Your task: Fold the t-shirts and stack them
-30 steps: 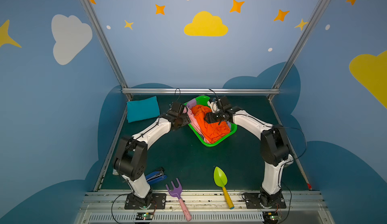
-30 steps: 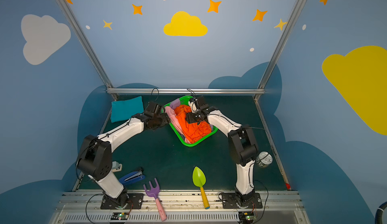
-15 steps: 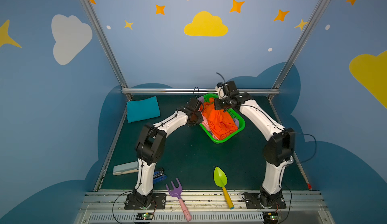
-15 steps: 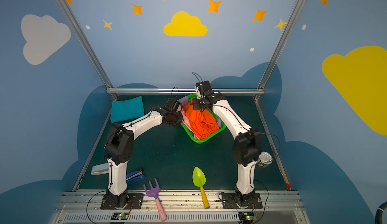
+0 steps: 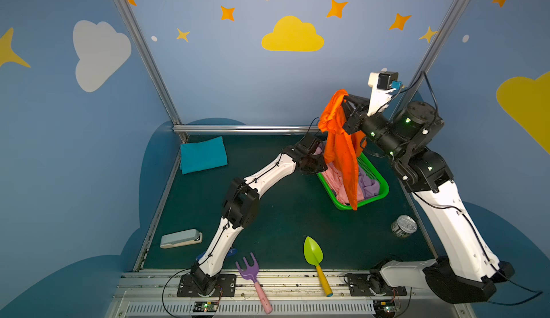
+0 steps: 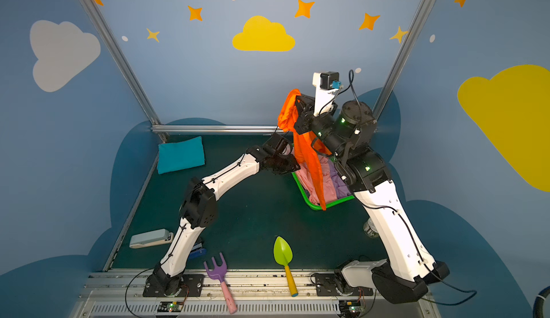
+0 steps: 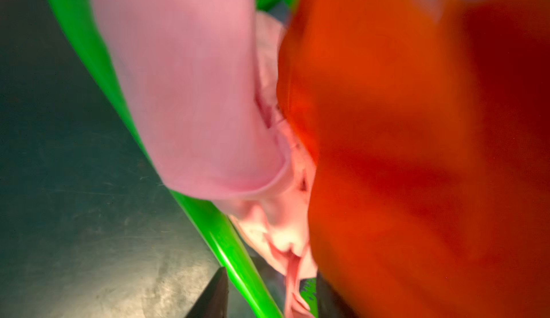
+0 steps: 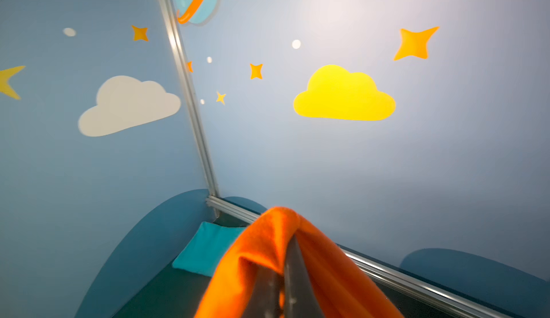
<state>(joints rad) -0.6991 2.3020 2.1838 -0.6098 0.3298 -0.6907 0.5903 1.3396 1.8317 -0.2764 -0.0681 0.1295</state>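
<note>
Right of centre, our right tool point(image 5: 345, 103) is clenching the limp, light orange t-shirt point(image 5: 339, 159) by a bunched edge; left tool point(image 6: 287, 164) unclear.

The orange t-shirt point(image 5: 339, 153) is soft matt cloth, the basket point(image 5: 384, 187) glossy perforated plastic, the tabletop point(image 5: 282, 212) scuffed and matt.

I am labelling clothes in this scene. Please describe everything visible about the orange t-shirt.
The orange t-shirt is bright, soft cloth, unfolded and creased. The right end effector, shut on one bunch, holds it high. The rest hangs as a long strip above the green basket, its tip seen at the near rim.
</note>
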